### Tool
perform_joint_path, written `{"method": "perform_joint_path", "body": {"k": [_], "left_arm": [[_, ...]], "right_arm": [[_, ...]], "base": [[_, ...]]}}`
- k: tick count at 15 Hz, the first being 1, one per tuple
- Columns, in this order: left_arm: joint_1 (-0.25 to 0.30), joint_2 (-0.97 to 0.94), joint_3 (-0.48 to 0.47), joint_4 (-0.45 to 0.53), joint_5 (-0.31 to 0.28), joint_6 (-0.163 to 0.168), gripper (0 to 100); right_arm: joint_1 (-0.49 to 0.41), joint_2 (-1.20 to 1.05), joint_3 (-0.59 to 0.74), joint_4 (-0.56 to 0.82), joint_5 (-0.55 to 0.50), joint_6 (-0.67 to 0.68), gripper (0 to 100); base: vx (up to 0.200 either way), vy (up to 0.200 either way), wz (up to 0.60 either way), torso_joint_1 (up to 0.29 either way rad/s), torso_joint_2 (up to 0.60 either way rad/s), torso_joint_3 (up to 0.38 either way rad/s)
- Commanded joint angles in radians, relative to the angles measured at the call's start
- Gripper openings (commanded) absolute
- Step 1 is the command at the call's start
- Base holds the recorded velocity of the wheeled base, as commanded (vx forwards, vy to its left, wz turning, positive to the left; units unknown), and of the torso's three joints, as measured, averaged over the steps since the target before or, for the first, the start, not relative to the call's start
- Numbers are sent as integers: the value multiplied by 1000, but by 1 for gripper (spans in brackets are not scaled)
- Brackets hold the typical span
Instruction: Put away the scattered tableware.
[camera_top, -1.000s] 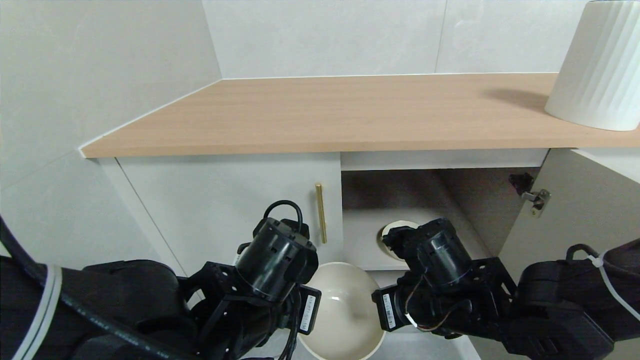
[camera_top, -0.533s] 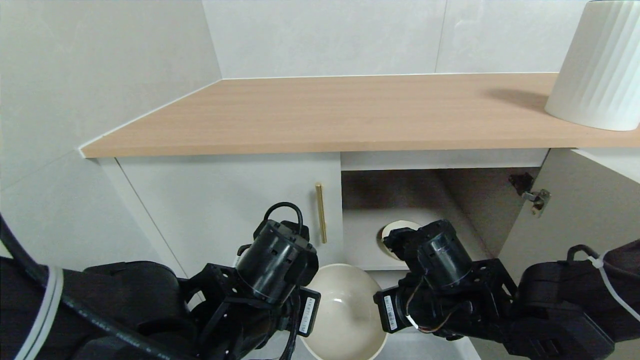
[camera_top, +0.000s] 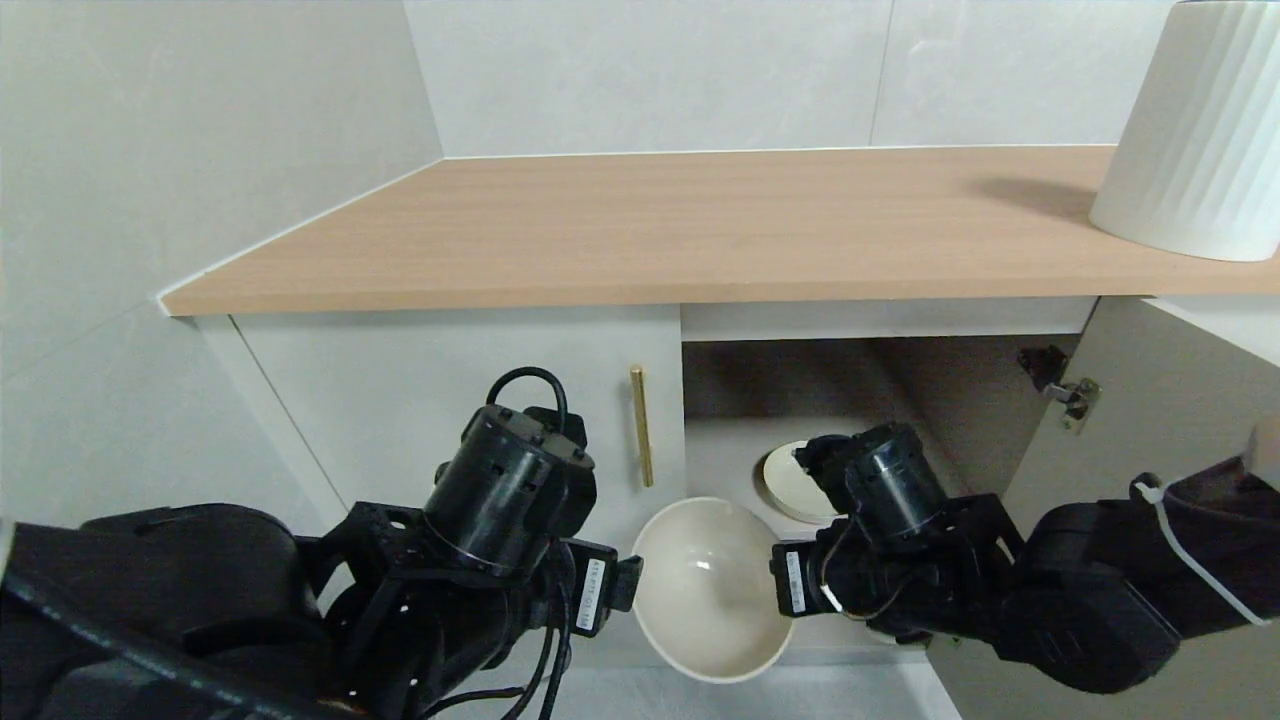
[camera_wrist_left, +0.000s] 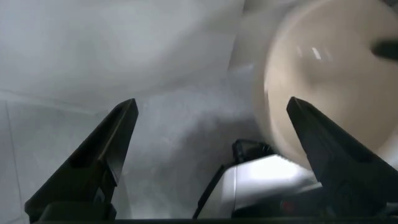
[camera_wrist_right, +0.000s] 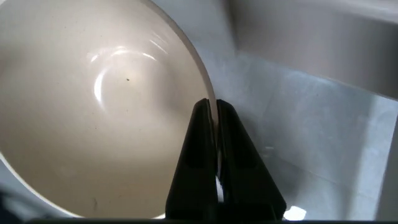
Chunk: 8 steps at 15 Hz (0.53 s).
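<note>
Cream-glazed and round, the deep ceramic bowl (camera_top: 712, 590) sits in the lower centre of the head view, off any surface, with its hollow tipped toward the camera. It hangs in front of the lower edge of the open white cupboard (camera_top: 860, 318) and between the two arms.

The right gripper (camera_wrist_right: 214, 115) is clamped on the bowl: in the right wrist view its two black fingers (camera_wrist_right: 200, 149) are pressed together over the thin rim, one on the inner face and one on the outer. In the head view this grip falls on the bowl's right-hand rim.

The left gripper (camera_wrist_left: 211, 118) stands with its fingers spread wide apart and nothing between them. The bowl lies off to the side of one finger rather than in the gap. In the head view that gripper is just beside the bowl's left rim – whether it touches cannot be told.

Inside the cupboard, right of centre, a small cream round plate (camera_top: 790, 485) lies flat on the shelf, behind the right arm and partly hidden by it. A slim brass bar handle (camera_top: 641, 425) stands upright on the closed left door. Above runs the light wooden countertop (camera_top: 700, 220), and a white ribbed cylindrical vessel (camera_top: 1200, 130) stands at its upper right.
</note>
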Motion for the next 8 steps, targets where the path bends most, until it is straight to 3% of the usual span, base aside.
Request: {"method": "perform_joint_path", "body": {"k": [1, 4, 8], "left_arm": [[7, -42, 1, -3, -1, 0, 100], [7, -36, 4, -3, -1, 1, 100], [7, -41, 4, -3, -1, 3, 100]], "right_arm": [[-94, 103, -34, -60, -36, 26, 0], [-186, 160, -63, -150, -75, 86, 0], [-283, 187, -126, -155, -77, 137, 0]], "base": [[0, 0, 0, 0, 0, 0], [0, 0, 0, 0, 0, 0], [0, 0, 0, 0, 0, 0]]}}
